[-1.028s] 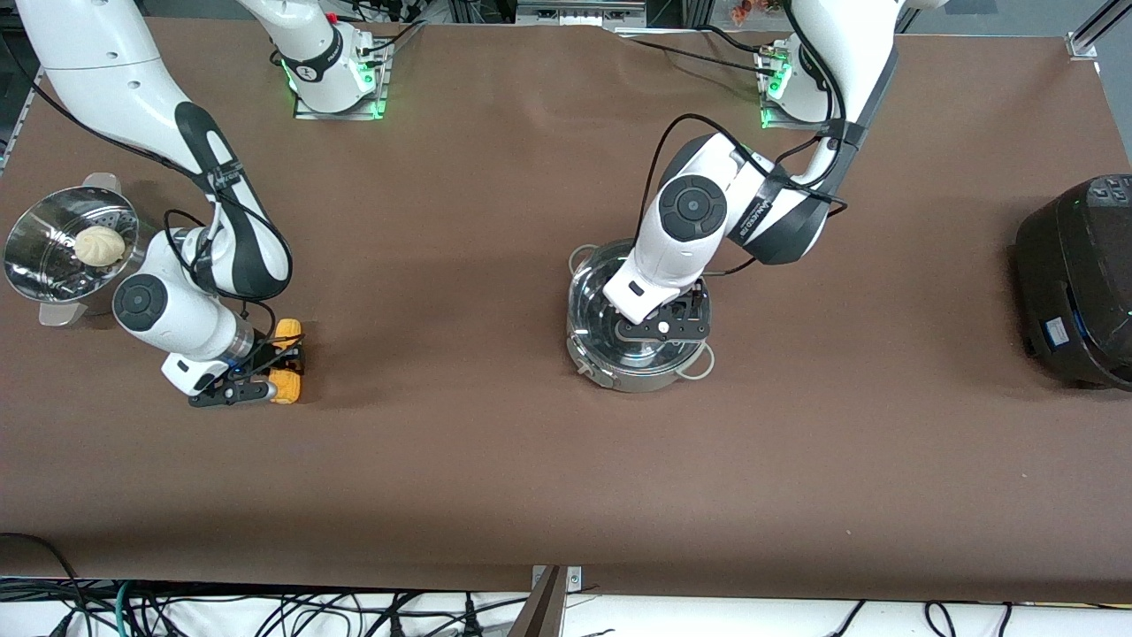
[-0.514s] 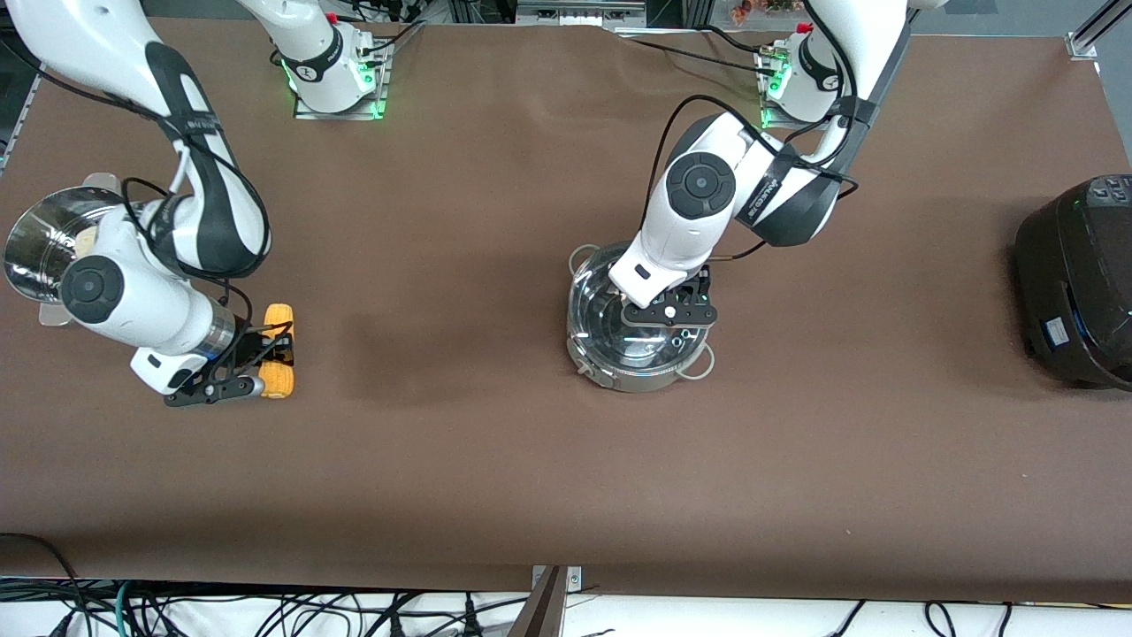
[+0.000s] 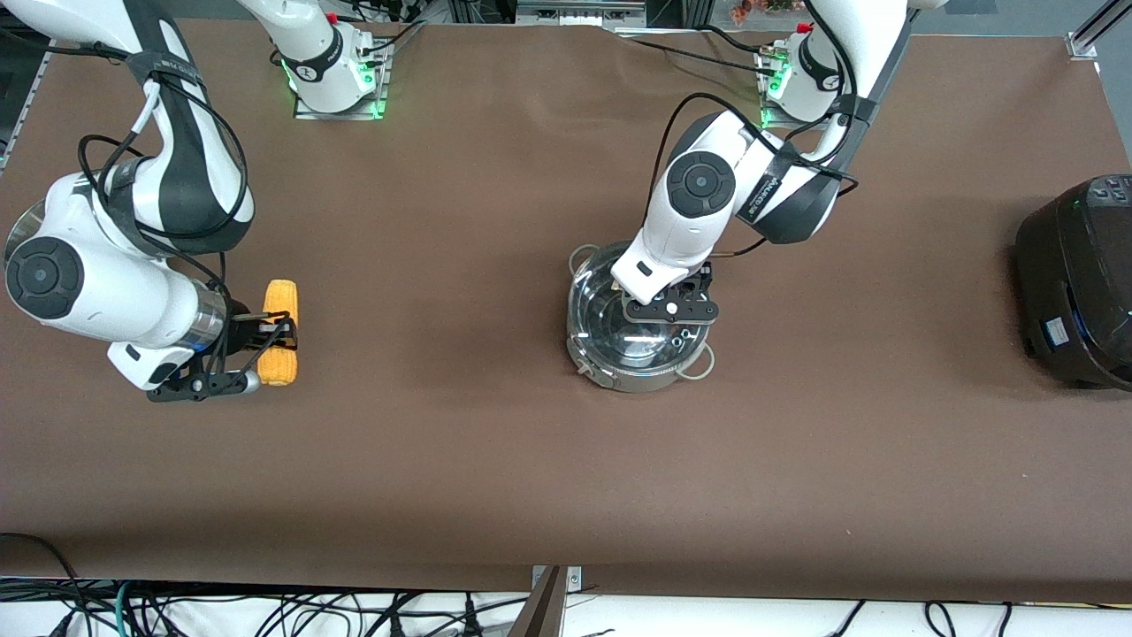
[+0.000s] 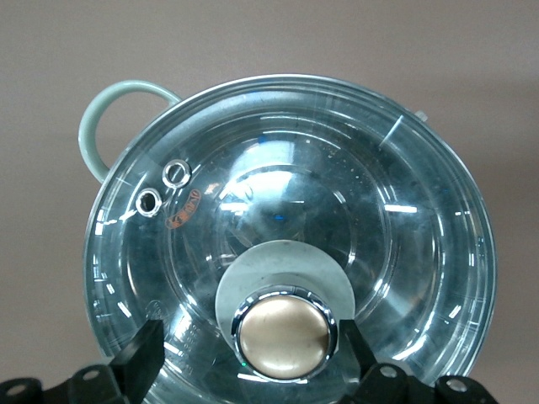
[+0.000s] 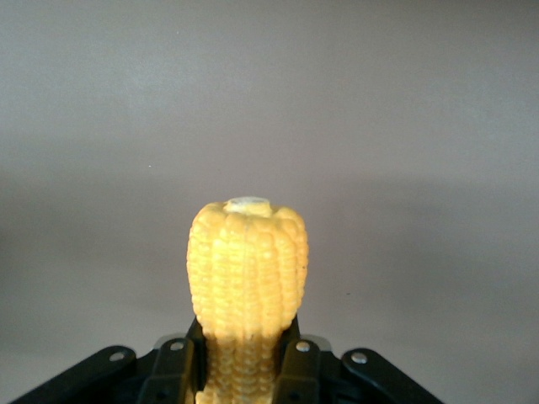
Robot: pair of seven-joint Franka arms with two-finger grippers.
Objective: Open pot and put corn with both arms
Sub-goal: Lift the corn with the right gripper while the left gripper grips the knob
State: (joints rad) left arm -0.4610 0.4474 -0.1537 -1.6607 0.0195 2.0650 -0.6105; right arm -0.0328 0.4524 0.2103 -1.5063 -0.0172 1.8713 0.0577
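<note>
Yellow-orange corn (image 3: 280, 332) sits clamped between the fingers of the right gripper (image 3: 265, 341), lifted clear of the brown table (image 3: 460, 442) near the right arm's end, its cut tip (image 5: 248, 204) pointing out past the fingertips. Over the steel pot (image 3: 638, 329) at mid-table, the left gripper (image 3: 669, 311) hangs above the glass lid (image 4: 290, 227), fingers (image 4: 141, 358) spread on either side of the tan knob (image 4: 284, 335), not gripping it; the lid is on the pot.
</note>
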